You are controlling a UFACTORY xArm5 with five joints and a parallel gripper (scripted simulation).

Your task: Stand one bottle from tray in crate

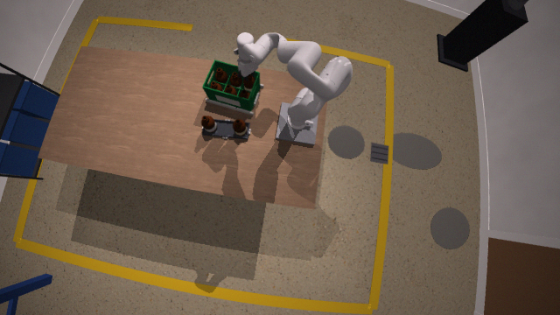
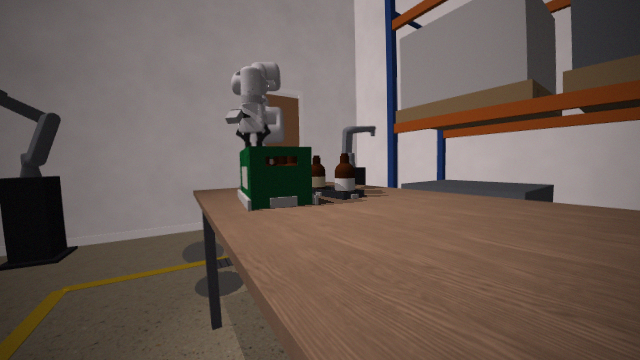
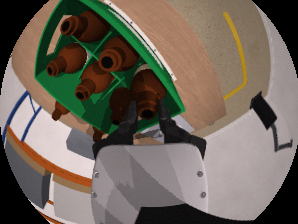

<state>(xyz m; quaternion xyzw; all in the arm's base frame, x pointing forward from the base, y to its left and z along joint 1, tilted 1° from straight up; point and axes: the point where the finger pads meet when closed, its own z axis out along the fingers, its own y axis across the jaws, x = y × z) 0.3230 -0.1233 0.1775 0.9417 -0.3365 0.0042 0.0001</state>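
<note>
Green plastic six-cell crate [image 1: 210,80] on wooden table [image 1: 131,131], dark flat tray [image 1: 224,129] at its 6 o'clock carrying two brown bottles. Exterior: black gripper [image 2: 253,140] above crate. Wrist: jaws open around brown glass bottle [image 3: 148,91], in crate's 5 o'clock cell.

Bottle bases [image 3: 100,72] hidden inside crate [image 3: 63,12]
</note>
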